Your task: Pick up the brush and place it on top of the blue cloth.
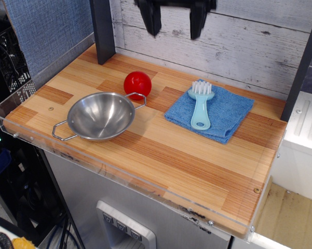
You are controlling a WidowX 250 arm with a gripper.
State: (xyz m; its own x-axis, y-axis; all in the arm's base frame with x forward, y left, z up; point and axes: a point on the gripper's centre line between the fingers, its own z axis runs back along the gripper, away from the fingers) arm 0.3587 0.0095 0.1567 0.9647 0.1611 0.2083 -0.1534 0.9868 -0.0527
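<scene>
Look at the small pale mint-blue plastic brush with short white bristles. It lies flat on the medium-blue folded soft cloth, near the cloth's middle and a little toward its 9 o'clock side. The bristle head points to 12 o'clock and the handle with the round hole points to 6 o'clock. It lies all the way on the cloth, so it looks well held up and I think it will not slide off. Nothing else touches it.

Your black tool is high up at the top edge of the picture, in front of the grey wooden wall. You can see only its two dark fingers hanging down. They stand wide apart and there is nothing between them. The tool holds nothing.

From the tool, the brush is low down toward 5 o'clock, well apart from it. From the brush, the tool is up toward 11 o'clock.

The job looks done to me, since the brush rests on the cloth and the tool is clear of it.

On the wooden table, the shiny round steel bowl with wire handles sits at 9 o'clock from the cloth. The round red ball sits just beside the bowl, at its 1 o'clock. Both are apart from the cloth.
</scene>
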